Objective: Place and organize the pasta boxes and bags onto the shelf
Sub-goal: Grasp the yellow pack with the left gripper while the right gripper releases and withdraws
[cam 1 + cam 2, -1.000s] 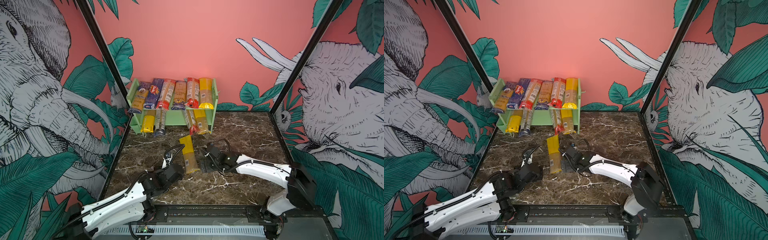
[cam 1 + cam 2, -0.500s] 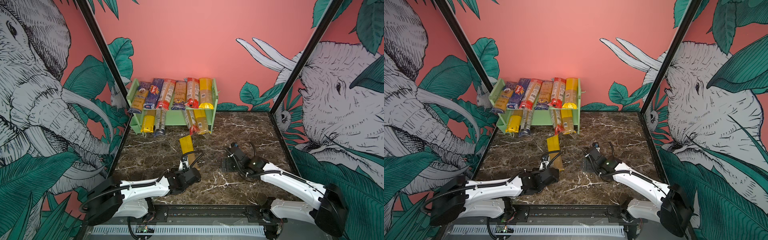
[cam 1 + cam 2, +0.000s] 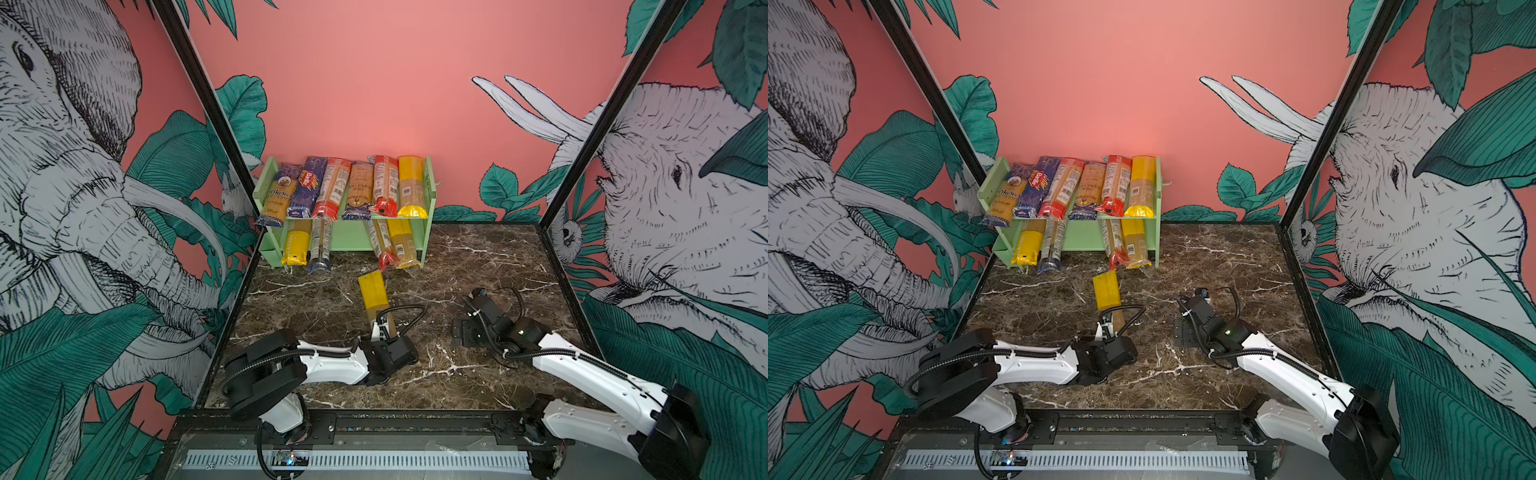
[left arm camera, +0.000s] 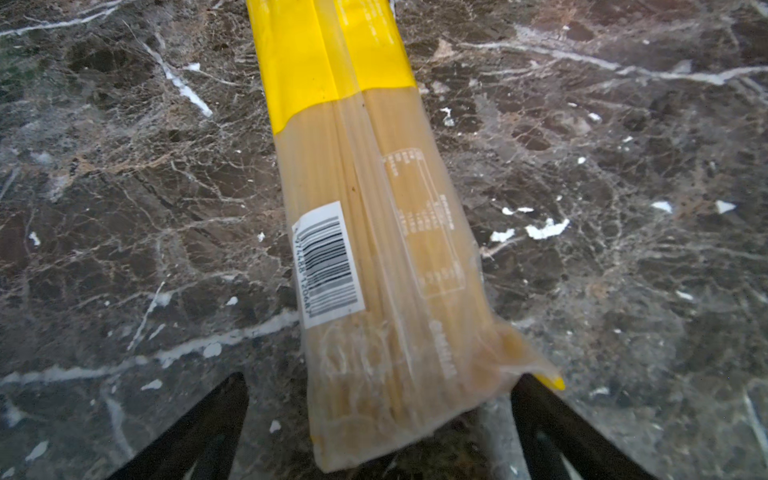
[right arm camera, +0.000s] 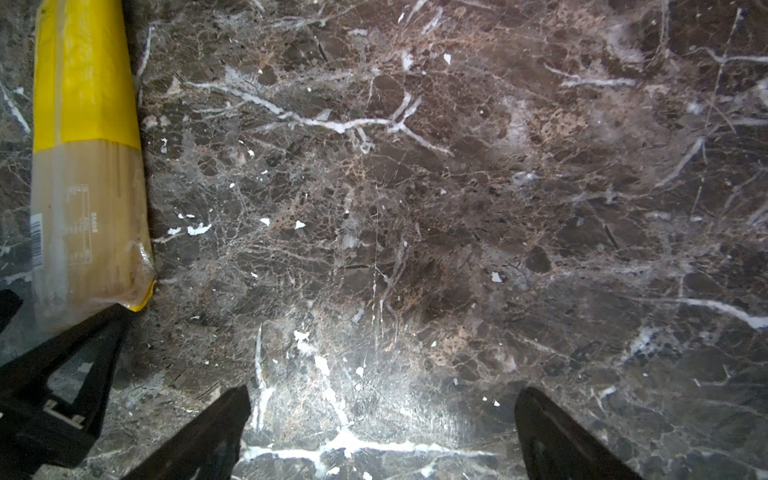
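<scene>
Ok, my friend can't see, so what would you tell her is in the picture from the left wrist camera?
A long clear spaghetti pack, yellow at its far end, lies on the dark marble table with its near end between the wide-open black fingers of the left claw. A white barcode label is stuck on it.

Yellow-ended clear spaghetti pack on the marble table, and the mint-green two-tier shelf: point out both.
Yellow-ended clear spaghetti pack (image 4: 374, 249): left wrist view, on its clear middle section.
Mint-green two-tier shelf (image 3: 349, 237): a top view, on the bare green of its lower tier.
</scene>
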{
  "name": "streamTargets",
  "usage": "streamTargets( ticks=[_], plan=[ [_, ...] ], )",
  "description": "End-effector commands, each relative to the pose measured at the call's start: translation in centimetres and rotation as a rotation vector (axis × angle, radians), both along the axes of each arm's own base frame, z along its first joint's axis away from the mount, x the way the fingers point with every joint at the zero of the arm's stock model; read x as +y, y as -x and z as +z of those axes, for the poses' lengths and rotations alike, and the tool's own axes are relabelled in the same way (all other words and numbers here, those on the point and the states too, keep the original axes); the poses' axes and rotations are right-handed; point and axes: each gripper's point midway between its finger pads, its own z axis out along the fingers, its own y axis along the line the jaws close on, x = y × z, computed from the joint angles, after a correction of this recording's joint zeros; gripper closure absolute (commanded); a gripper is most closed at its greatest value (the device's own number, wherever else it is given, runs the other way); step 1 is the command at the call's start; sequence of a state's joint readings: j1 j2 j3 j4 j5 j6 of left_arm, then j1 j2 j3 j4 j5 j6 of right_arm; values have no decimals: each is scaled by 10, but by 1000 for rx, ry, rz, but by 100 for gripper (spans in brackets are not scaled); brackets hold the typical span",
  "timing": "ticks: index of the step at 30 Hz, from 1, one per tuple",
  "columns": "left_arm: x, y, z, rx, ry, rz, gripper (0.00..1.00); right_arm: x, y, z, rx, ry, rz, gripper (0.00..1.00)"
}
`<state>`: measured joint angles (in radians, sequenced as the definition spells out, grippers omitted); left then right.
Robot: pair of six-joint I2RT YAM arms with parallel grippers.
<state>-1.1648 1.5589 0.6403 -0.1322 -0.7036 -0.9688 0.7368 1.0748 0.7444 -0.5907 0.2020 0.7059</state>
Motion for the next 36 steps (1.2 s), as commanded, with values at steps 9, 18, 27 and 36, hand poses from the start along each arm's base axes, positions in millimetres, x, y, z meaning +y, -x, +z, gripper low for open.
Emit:
streamTargets(
  ticks=[9, 18, 27, 36],
  plan=[
    [-13, -9, 1, -24, 40, 38, 0, -7, 2, 1, 1, -1, -6, 1],
    [4, -11, -35, 94, 47, 109, 3, -6, 3, 1, 6, -3, -2, 1],
    [11, -9, -32, 99, 16, 105, 59, -8, 4, 3, -1, -7, -3, 1],
    [40, 7, -11, 95, -1, 104, 49, -5, 3, 5, 3, -17, 11, 1]
  ],
)
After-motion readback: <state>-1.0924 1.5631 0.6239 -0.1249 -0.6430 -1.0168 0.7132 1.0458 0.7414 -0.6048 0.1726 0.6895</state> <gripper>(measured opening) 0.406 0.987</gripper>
